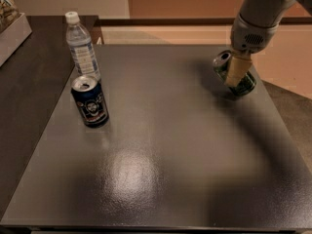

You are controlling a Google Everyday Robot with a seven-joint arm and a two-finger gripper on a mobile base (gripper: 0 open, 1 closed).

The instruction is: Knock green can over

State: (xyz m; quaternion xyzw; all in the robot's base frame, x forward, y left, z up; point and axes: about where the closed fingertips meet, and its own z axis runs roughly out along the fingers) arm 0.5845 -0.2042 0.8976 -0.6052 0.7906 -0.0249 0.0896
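The green can (246,84) is at the far right of the dark table (170,169). It is tipped far over, with its silver top (222,59) pointing up and to the left and its base near the table's right edge. My gripper (236,76) comes down from the upper right and holds the can, covering the can's middle.
A dark blue can (89,101) stands upright at the left. A clear white-capped water bottle (83,48) stands just behind it. A pale box (10,33) sits on the darker surface at the far left. The table's right edge runs close by the green can.
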